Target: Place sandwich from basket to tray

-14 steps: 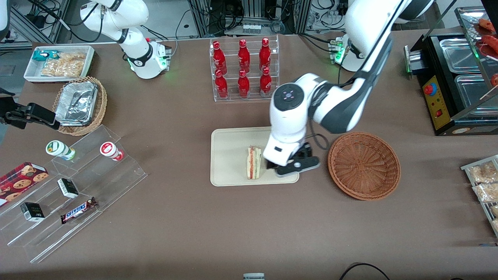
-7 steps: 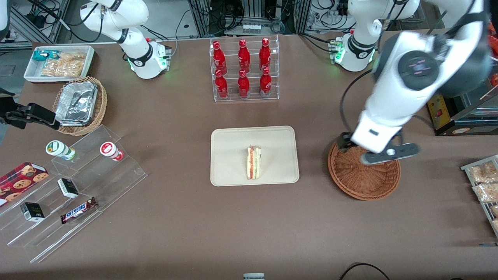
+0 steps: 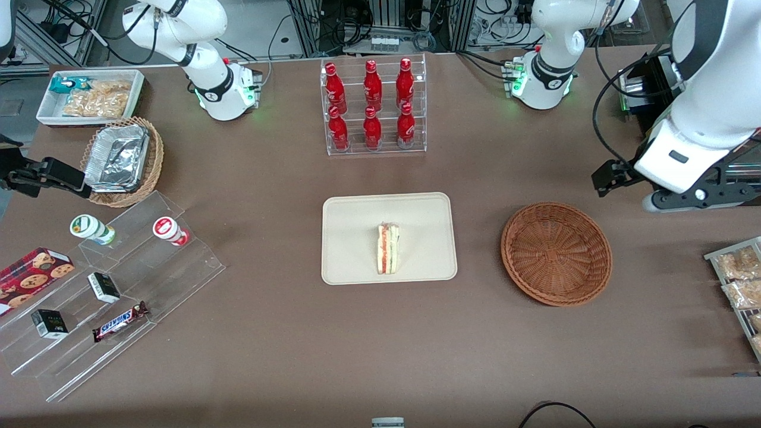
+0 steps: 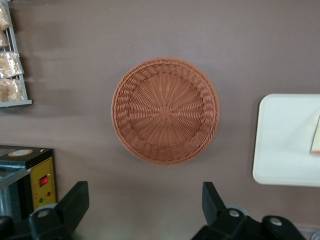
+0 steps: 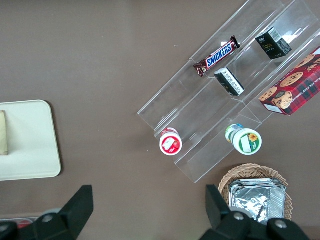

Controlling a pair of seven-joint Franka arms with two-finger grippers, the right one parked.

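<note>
The sandwich [image 3: 389,249] sits on the tray [image 3: 357,220], standing on edge a little nearer the front camera than the tray's middle, filling stripe facing up, nothing touching it. The basket [image 3: 556,254] sits beside the tray toward the working arm's end of the table, and it holds nothing; the left wrist view looks straight down into its bare weave [image 4: 165,110], with a corner of the tray [image 4: 285,140] and a sliver of the sandwich [image 4: 316,135] showing at the frame's edge. So the job looks done: the item is where the task wants it, and the source is cleared out.

The gripper [image 3: 618,178] hangs high above the table, well apart from both, out near the working arm's end close to the black machine with the red button [image 4: 41,181]. Its fingers [image 4: 75,202] are spread wide with only bare table between them, carrying nothing. That lifted, pulled-away pose reads as clearance, so the arm cannot brush the wedge and tip it. Judged from here, nothing more is needed than parking the arm
</note>
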